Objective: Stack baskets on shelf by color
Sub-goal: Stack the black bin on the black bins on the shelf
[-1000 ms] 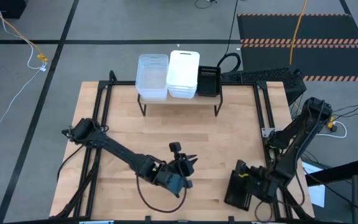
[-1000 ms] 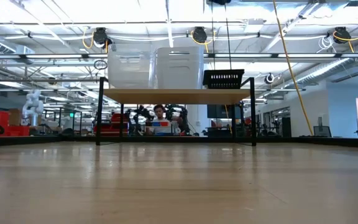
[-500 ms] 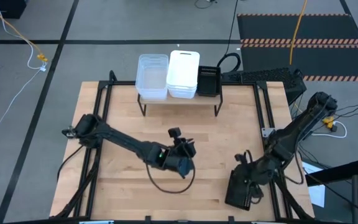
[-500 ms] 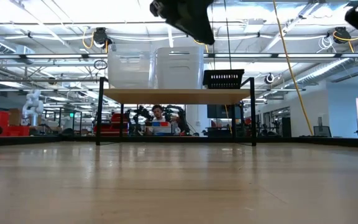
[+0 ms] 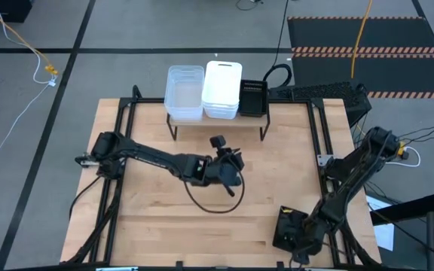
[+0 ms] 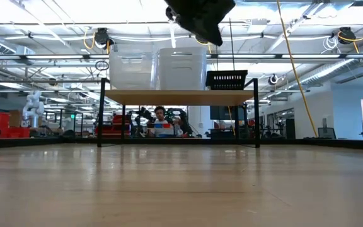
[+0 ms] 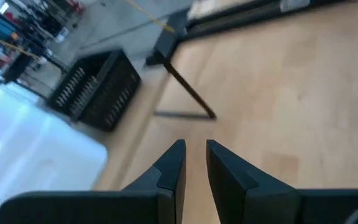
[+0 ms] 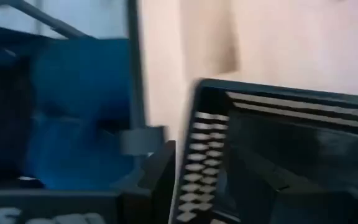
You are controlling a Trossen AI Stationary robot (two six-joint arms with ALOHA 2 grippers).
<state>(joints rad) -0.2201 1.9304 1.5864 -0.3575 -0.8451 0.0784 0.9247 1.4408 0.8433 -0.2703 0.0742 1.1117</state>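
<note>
Baskets [image 5: 203, 92] crowd the shelf [image 5: 217, 120]; left jaws nearly together, right jaws straddling a black basket [image 5: 288, 229] wall

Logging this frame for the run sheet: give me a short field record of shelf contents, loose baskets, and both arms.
shelf: far edge of table, holds three groups side by side
clear baskets: on shelf, left
white baskets: on shelf, middle
black basket on shelf: right end
black basket off shelf: near right table corner
left gripper: mid-table in front of shelf, empty, fingers nearly together
right gripper: at the off-shelf black basket, one finger over its mesh wall, grip unclear
</note>
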